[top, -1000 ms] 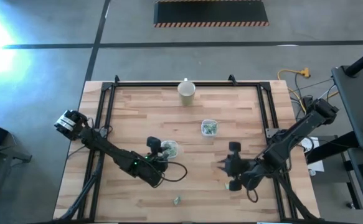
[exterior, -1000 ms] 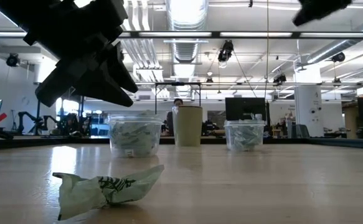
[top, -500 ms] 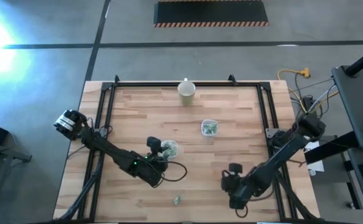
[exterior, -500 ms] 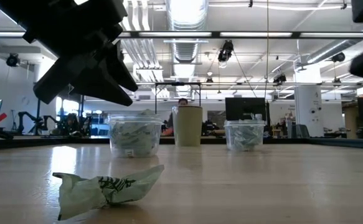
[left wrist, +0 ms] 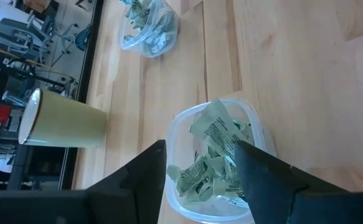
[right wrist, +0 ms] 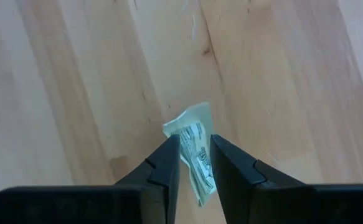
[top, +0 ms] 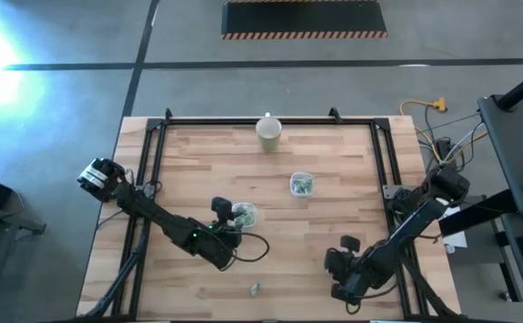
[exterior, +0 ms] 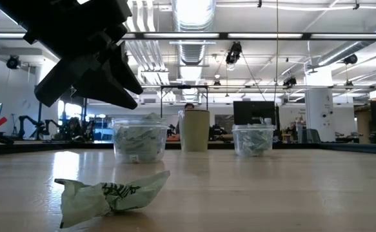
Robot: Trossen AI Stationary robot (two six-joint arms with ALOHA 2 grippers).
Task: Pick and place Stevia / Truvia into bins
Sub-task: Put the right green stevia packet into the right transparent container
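Observation:
My left gripper (left wrist: 200,149) is open and hovers over the nearer clear bin (left wrist: 213,163), which holds several pale green Stevia packets; in the high view it (top: 226,215) stands just left of that bin (top: 242,213). The second bin (top: 302,184) sits farther back and also holds packets. My right gripper (right wrist: 195,142) is low at the table's near right (top: 337,266), part open above one packet (right wrist: 190,127). Another crumpled packet (top: 255,289) lies flat near the table's near edge, large in the low view (exterior: 110,193). My right gripper holds nothing yet; its two fingers are apart above the Stevia packet. The packet lies free beyond the fingertips, on the wood.
A cream round cup (top: 269,131) stands at the far middle of the table, between the two bins in the low view (exterior: 194,129). A black frame rail (top: 150,170) runs round the wooden top. Bare wood lies between the bins and the near edge.
My right gripper has moved toward the table's near edge and come down low over the packet at the near right, its arm folding in. My left arm has kept still over the bin.

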